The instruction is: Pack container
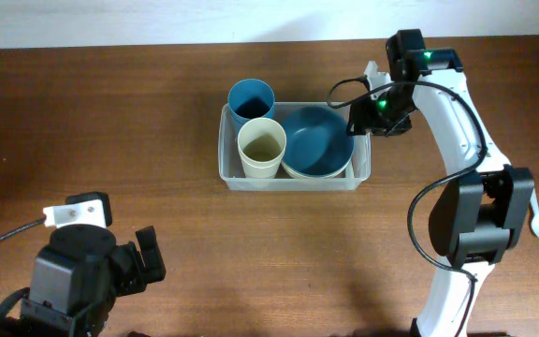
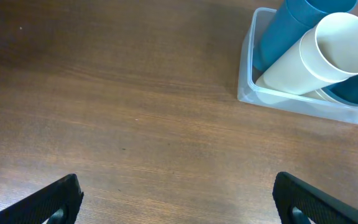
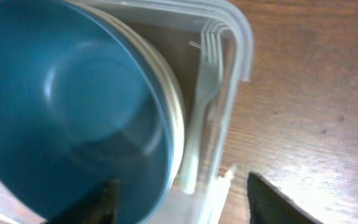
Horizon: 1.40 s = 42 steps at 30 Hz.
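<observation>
The clear plastic container (image 1: 293, 183) stands at the table's middle back. It holds a blue cup (image 1: 251, 97), a cream cup (image 1: 261, 145) and a blue bowl (image 1: 317, 139) nested in a cream bowl. In the right wrist view a pale fork (image 3: 201, 106) lies inside the container (image 3: 244, 50), between the blue bowl (image 3: 67, 106) and the end wall. My right gripper (image 1: 361, 120) hovers over that right end, open (image 3: 184, 182), its fingers either side of the fork's handle and the wall. My left gripper (image 1: 148, 257) is open (image 2: 176, 180) and empty at the front left.
A white spoon-like utensil (image 1: 538, 222) lies on the table at the far right, beside the right arm's base. The left wrist view shows the container's left end (image 2: 291, 102) with both cups leaning in it, and bare wood in front.
</observation>
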Tool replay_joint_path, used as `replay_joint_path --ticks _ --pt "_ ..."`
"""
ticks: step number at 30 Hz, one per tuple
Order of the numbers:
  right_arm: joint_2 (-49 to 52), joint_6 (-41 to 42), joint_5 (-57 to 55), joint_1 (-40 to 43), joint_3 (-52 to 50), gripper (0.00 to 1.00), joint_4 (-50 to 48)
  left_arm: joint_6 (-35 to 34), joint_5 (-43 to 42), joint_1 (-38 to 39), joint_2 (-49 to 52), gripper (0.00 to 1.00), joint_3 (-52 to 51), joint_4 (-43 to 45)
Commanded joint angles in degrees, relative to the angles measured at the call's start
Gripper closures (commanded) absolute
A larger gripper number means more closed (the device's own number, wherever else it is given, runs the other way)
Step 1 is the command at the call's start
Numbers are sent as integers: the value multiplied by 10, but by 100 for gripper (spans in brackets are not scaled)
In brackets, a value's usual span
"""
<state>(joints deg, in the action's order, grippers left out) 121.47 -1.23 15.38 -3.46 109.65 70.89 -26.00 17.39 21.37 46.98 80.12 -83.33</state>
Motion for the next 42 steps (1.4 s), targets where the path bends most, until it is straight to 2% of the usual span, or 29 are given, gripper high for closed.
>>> replay_joint_path --ticks 1,3,7,12,15,27,34,42 --pt "6 -12 -45 19 12 18 18 -5 6 -2 -2 0 -3 0" --pt "6 -47 -45 37 33 1 41 -5 6 -2 -2 0 -3 0" --pt "6 -113 -45 85 98 1 103 -5 6 -2 -2 0 -3 0" --pt "6 -138 -50 172 196 1 166 -5 6 -2 -2 0 -3 0" --pt "6 -162 -56 221 201 1 177 -5 6 -2 -2 0 -3 0" --pt "7 -261 -50 391 91 1 75 -5 6 -2 -2 0 -3 0" --pt "7 -316 -44 441 19 1 16 -5 6 -2 -2 0 -3 0" --pt "7 -316 -209 444 -73 1 -57 -5 6 -2 -2 0 -3 0"
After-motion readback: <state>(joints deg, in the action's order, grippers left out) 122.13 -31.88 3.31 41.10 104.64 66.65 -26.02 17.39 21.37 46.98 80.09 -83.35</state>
